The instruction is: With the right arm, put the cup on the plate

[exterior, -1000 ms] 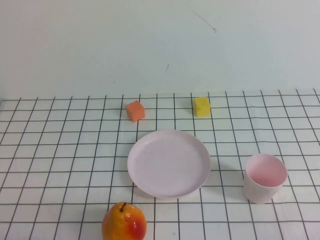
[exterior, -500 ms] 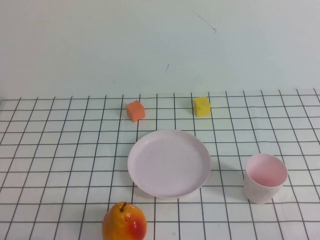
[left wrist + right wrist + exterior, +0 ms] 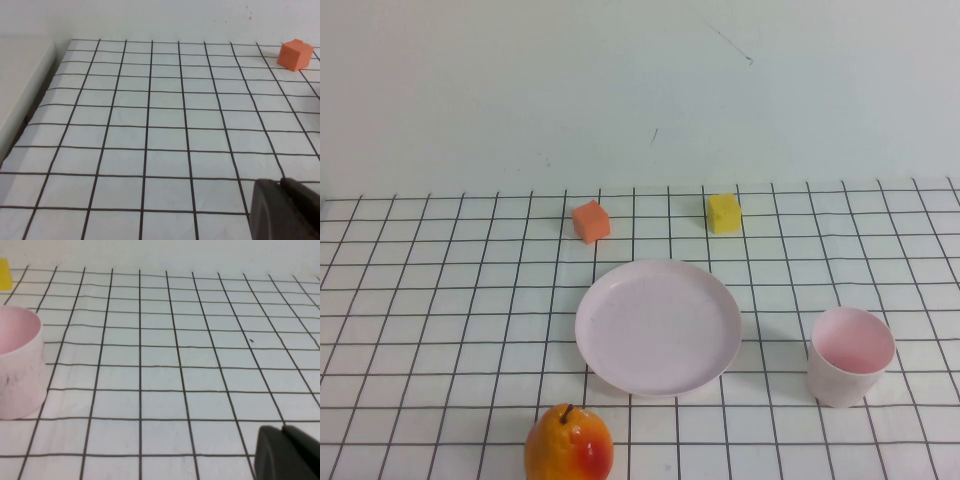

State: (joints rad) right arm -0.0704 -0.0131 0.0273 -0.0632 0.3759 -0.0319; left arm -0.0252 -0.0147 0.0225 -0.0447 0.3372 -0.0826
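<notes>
The pale pink cup [image 3: 850, 355] stands upright and empty on the gridded table, to the right of the plate; it also shows in the right wrist view [image 3: 17, 362]. The round pale pink plate [image 3: 658, 325] lies empty at the table's middle. Neither arm shows in the high view. My right gripper [image 3: 284, 432] is shut and empty, low over the table, off to the side of the cup and apart from it. My left gripper [image 3: 280, 185] is shut and empty over the left part of the table.
An orange cube [image 3: 590, 221] and a yellow cube [image 3: 724, 212] sit behind the plate. The orange cube also shows in the left wrist view [image 3: 295, 54]. An orange-red pear-like fruit [image 3: 568, 445] stands at the front edge. A white wall rises behind the table.
</notes>
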